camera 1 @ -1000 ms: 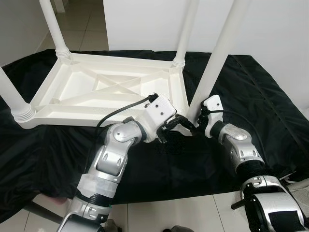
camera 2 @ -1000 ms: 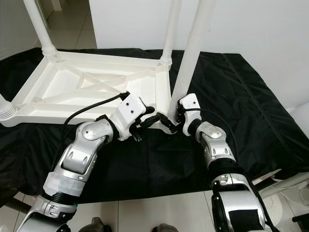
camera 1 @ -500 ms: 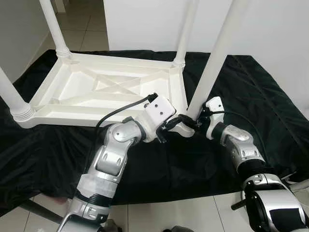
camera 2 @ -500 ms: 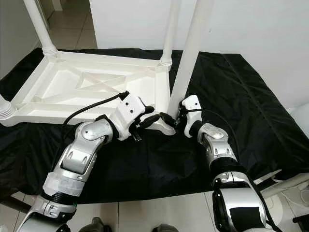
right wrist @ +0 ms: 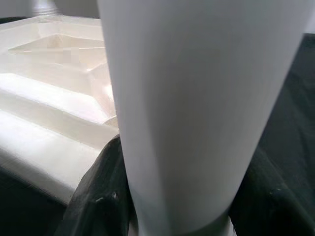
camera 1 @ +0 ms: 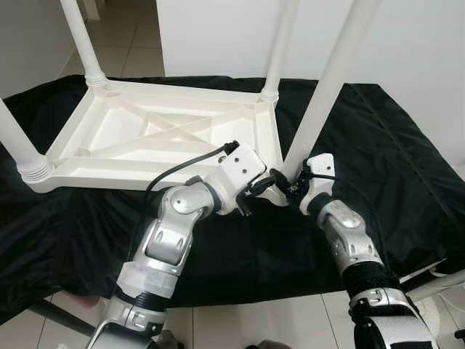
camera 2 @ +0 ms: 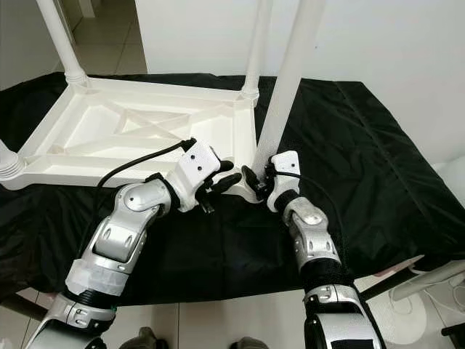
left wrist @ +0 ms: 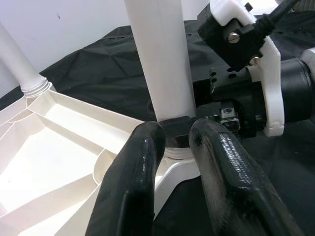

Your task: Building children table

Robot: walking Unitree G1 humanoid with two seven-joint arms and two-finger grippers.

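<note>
white plastic table top [camera 1: 156, 134], upturned on black cloth [camera 1: 378, 153]; round white leg [camera 1: 320, 102] at near corner socket, right gripper [camera 2: 256, 183] clamping base, left gripper [left wrist: 174, 147] spread beside it; leg perhaps unseated, may tip if released

White plastic table [camera 1: 160, 134] lies upside down on black cloth [camera 1: 392, 153], legs [camera 1: 330, 80] upright.

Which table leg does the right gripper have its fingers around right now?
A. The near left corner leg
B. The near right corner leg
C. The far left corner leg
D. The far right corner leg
B: the right gripper closes its fingers around the base of the near right leg, where it meets the upturned table top; the left gripper is beside the same joint.
</note>
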